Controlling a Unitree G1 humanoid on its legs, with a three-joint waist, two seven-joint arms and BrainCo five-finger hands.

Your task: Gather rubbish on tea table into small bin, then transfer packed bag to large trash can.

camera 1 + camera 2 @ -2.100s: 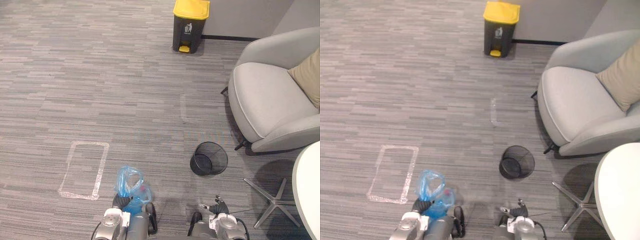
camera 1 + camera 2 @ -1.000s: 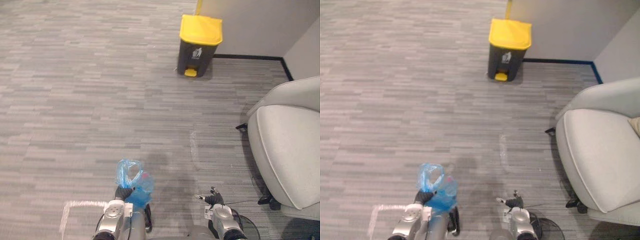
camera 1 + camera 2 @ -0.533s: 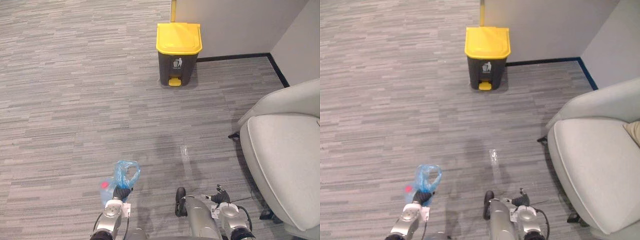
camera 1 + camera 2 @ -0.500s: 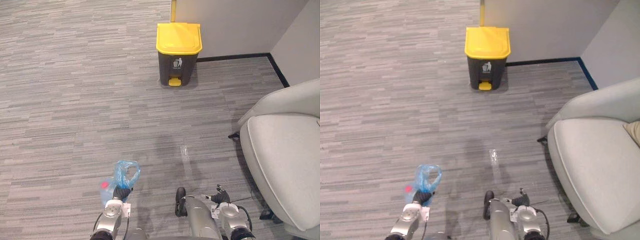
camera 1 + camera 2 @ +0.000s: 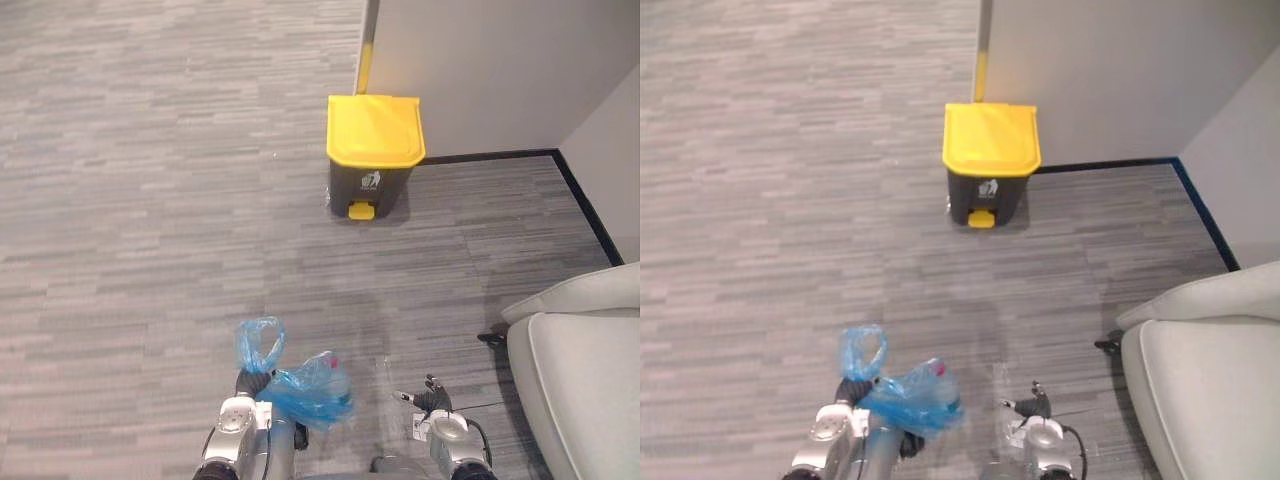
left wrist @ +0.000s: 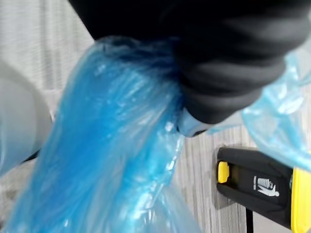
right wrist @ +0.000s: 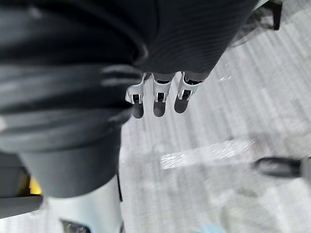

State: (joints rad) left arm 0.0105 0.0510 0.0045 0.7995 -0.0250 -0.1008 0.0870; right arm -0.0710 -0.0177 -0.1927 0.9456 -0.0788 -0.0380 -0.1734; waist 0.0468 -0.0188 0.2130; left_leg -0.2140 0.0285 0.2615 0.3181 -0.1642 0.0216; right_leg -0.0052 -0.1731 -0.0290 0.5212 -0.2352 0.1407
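- Left hand (image 5: 248, 384): low at the robot's left front, above the floor (image 5: 150, 200). It is clenched round the gathered neck of the blue bag (image 5: 305, 388). The left wrist view shows the plastic bunched tight against the hand's dark cover.
- Blue bag: carried off the floor in the left hand. Its two handle loops stand up above the grip. The filled body bulges out toward the robot's right, just beside the hand. A small red item (image 5: 333, 360) shows through the plastic near the top of the bulge.
- Right hand (image 5: 428, 398): low at the robot's right front, well apart from the bag. In the right wrist view its fingers (image 7: 160, 97) hang straight, side by side, over bare carpet — nothing in its hold.
- Large trash can (image 5: 373, 150): dark body, yellow lid (image 5: 375, 128) down and closed, yellow pedal (image 5: 359, 209) at its foot. It stands on the floor close against the wall (image 5: 480, 70), ahead of the robot and well apart from the bag. Its dark side and yellow trim also show past the bag in the left wrist view.
- Floor: grey striped carpet. A pale strip of tape (image 5: 388, 370) lies on it between the two hands.
- Armchair (image 5: 585, 380): light grey, at the robot's right — near the right hand, not touching it.
- Task status: the bag is packed and in hand, not yet in the large trash can.
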